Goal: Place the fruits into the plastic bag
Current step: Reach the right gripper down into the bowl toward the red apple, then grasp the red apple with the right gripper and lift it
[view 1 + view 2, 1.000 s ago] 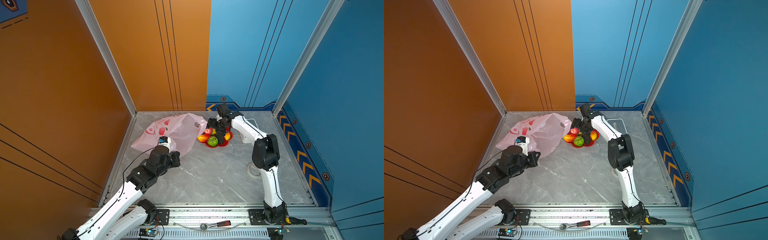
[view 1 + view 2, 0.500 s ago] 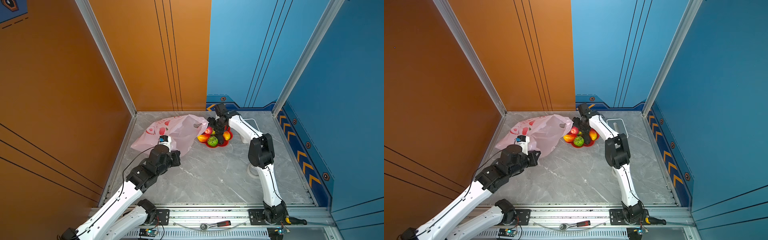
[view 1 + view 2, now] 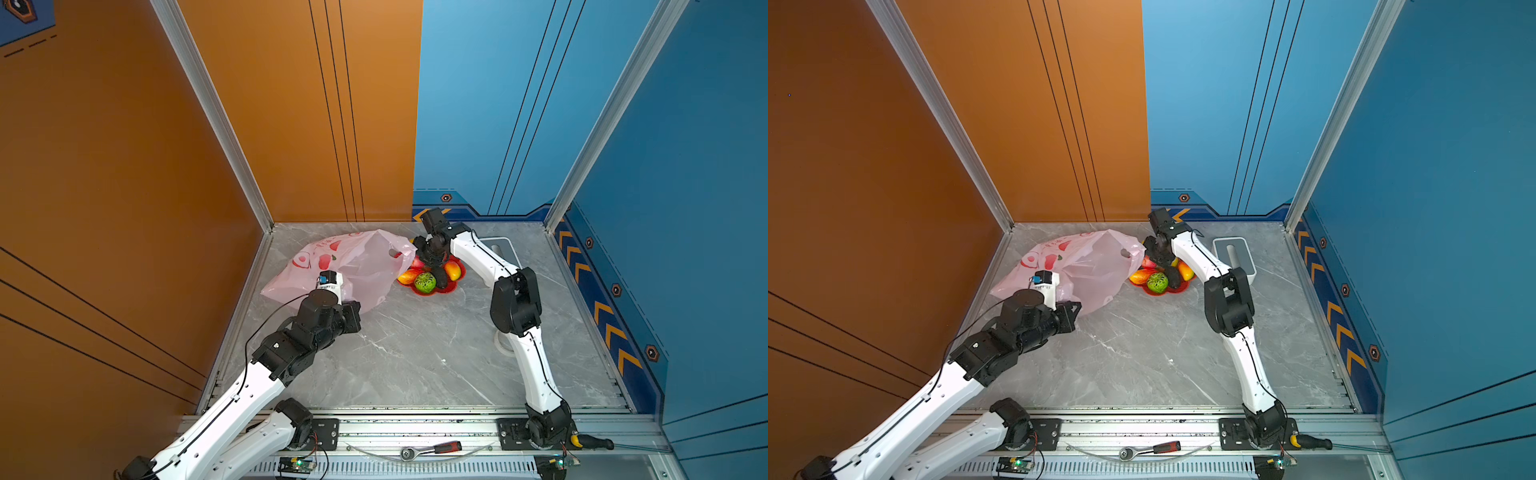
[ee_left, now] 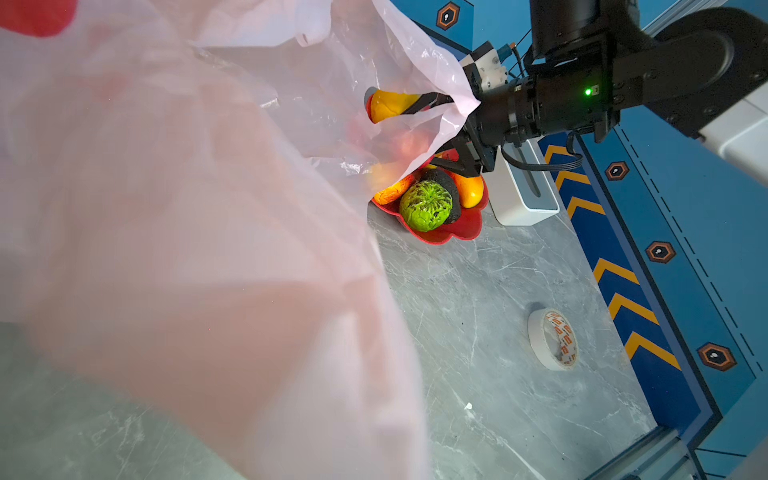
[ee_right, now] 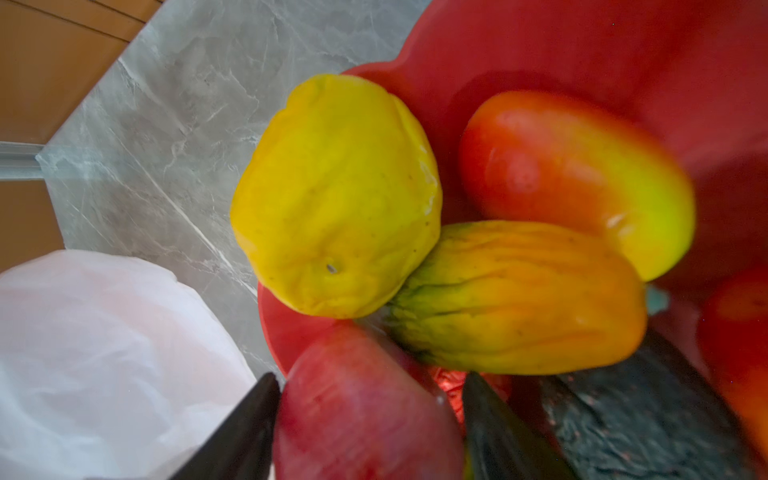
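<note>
My right tool (image 5: 370, 419) straddles the red-pink apple (image 5: 365, 407), jaws part-open; left tool, pinched shut, props the plastic bag (image 3: 357, 266) mouth at nine o'clock.

Bright, even light; wrist-view blur

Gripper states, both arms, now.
Left gripper: shut, apparently on the bag.
Right gripper: fingers either side of the apple; grip cannot be told.

Left jaws hidden behind plastic bag (image 3: 357, 266); apple (image 5: 365, 407) blurred, cropped.
</note>
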